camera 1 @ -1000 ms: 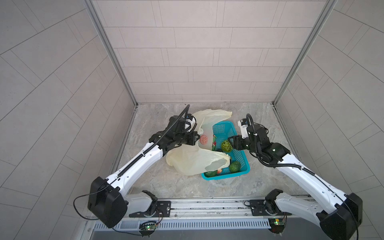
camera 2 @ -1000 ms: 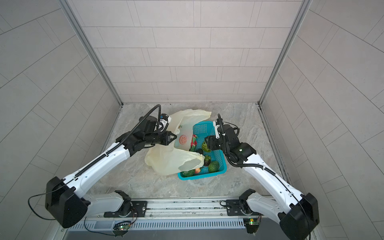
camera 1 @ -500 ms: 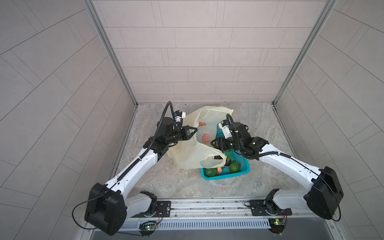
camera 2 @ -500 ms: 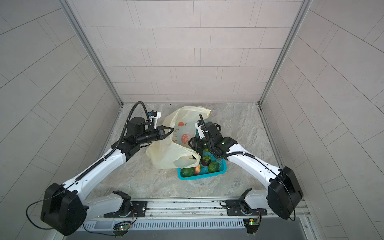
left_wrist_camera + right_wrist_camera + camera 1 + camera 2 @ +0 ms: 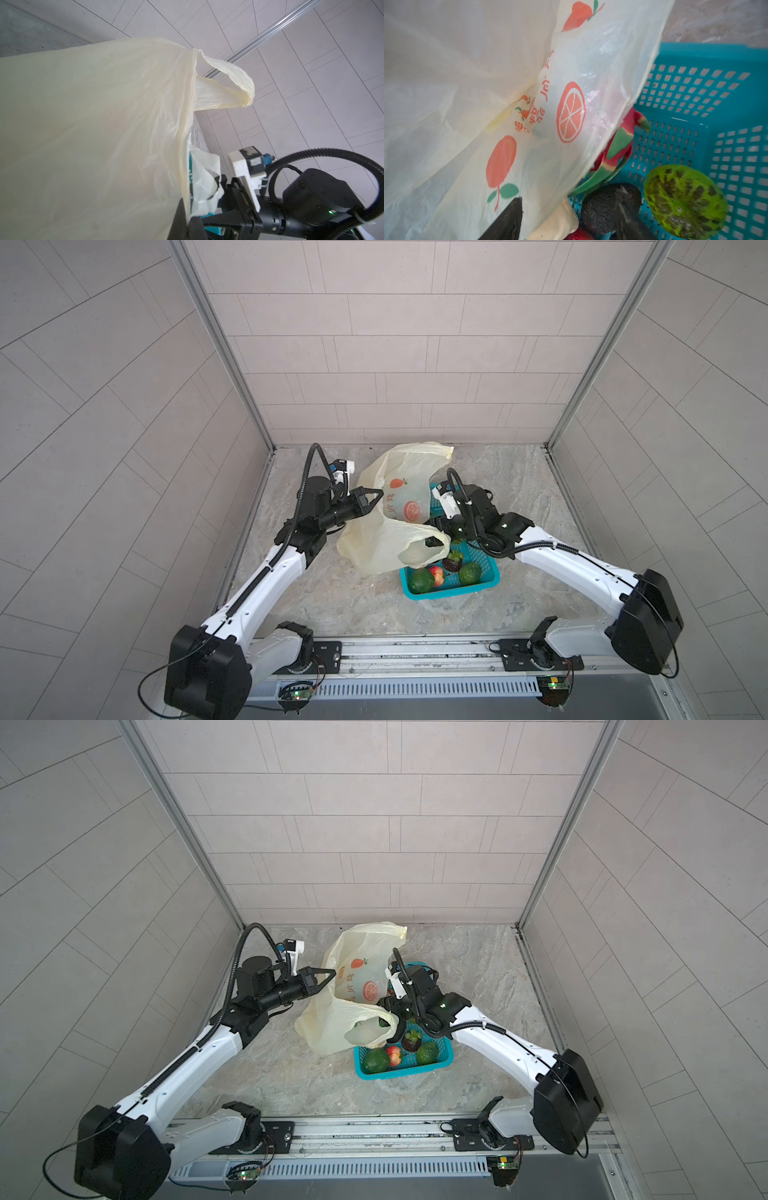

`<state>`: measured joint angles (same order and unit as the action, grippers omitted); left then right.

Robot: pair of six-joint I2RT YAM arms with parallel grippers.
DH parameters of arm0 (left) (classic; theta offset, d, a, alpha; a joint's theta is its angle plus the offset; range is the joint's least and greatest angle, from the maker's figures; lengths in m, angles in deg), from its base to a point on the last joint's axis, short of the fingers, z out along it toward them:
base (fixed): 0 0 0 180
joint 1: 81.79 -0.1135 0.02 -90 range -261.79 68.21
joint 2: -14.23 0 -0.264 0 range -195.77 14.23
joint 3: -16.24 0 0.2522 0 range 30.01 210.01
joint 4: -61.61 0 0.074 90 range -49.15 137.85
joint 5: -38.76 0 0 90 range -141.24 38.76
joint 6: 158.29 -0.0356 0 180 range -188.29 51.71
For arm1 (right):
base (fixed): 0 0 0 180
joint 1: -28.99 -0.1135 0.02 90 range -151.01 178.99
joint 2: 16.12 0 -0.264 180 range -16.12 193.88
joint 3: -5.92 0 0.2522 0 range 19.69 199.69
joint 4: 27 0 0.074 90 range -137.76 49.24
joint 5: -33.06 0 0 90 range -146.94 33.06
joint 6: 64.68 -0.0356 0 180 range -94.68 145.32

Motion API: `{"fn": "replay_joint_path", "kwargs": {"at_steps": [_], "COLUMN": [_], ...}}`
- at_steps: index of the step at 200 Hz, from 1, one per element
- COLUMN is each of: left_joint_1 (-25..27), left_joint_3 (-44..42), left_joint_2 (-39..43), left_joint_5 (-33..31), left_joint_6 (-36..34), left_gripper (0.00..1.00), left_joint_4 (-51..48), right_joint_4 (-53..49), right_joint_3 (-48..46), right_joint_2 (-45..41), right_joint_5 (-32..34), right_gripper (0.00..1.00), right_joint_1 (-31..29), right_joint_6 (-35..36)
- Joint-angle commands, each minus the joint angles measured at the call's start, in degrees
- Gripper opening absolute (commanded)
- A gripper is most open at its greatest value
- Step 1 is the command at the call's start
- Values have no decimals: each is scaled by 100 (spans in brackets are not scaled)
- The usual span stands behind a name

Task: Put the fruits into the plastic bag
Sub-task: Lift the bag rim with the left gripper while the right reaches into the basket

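At the bag's (image 5: 386, 539) left edge the left gripper (image 5: 371, 501) is clamped tight on its film, lifting it. The right gripper (image 5: 566, 218) stands partly spread, one finger on each side of the bag's rim, over the basket (image 5: 490, 572). In the basket lie an avocado (image 5: 420, 580), apple (image 5: 436, 574), purple fruit (image 5: 453, 562), second avocado (image 5: 470, 573) and dragon fruit (image 5: 623, 141). Bag contents cannot be told.

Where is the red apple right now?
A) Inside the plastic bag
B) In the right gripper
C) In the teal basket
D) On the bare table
C: in both top views the red apple lies in the teal basket, between a green fruit and a dark purple fruit.
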<state>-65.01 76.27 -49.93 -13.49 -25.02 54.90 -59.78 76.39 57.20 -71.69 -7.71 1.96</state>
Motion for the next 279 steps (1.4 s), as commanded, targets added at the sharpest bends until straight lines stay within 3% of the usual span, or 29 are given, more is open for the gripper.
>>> {"fn": "replay_joint_path", "kwargs": {"at_steps": [1,33,54,92,128,208,279], "left_joint_1": [-101,-180,-217,-275,-312,-315,-317], "left_joint_3": [-148,-243,-248,-268,-312,-275,-251], "left_joint_2": [62,85,73,100,131,204,237], "left_joint_5": [209,282,399,676,743,910,936], "left_joint_6": [81,200,349,490,468,170,76], "left_gripper": [0,0,0,0,0,0,0], "left_joint_4": [221,465,688,1087,1079,845,710], "right_joint_4": [-192,-231,-441,-837,-591,-429,-546], "right_joint_3": [-173,-486,-587,-551,-558,-41,298], "right_joint_2": [-753,-1344,-1278,-706,-285,778,1401], "right_joint_5": [232,347,381,354,2,-11,414], "right_gripper": [71,73,72,71,71,78,80], "right_joint_1": [144,602,656,-164,-662,-976,-1093], "right_joint_6": [337,-64,-76,597,903,1054,1155]}}
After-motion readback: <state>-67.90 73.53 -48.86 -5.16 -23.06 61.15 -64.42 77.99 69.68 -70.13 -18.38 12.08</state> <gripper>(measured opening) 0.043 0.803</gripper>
